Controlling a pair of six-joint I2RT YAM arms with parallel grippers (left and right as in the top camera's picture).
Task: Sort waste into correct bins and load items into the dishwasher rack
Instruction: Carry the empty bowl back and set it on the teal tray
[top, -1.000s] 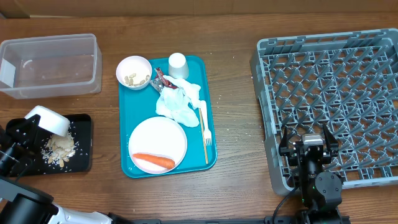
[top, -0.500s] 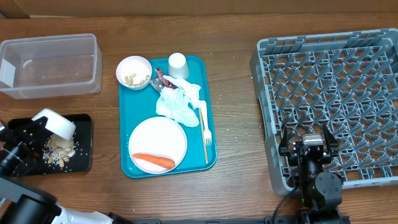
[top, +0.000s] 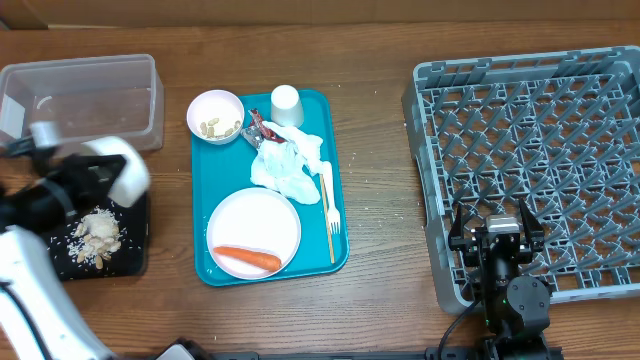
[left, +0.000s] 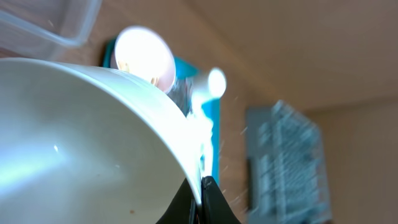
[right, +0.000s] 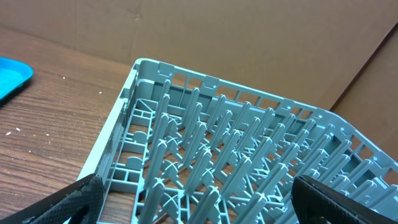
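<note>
Nearest, the right jaws hung released and empty over the near corner of the rack (top: 428, 215). The left jaws were clenched on the rim of a small white bowl (top: 118, 172), held over the far edge of the black tray (top: 137, 245), where crumbs (top: 98, 232) lay. The bowl looked stiff, light, glazed and slick, and probably breakable. A pinch across the rim wall, one jaw inside and one outside, seemed the sound hold, though so thin a grip might let it swing.

On the teal tray (top: 205, 190), the plate (top: 255, 222) under the carrot (top: 247, 259) would likely want an edge grip too. The fork (top: 329, 205) lay flat and hard to get under. The napkins (top: 288, 165) looked soft enough to pinch anywhere. Beyond them sat the wrapper (top: 257, 127), a second bowl (top: 215, 115) and the cup (top: 286, 104), with the tub (top: 90, 62) farthest.
</note>
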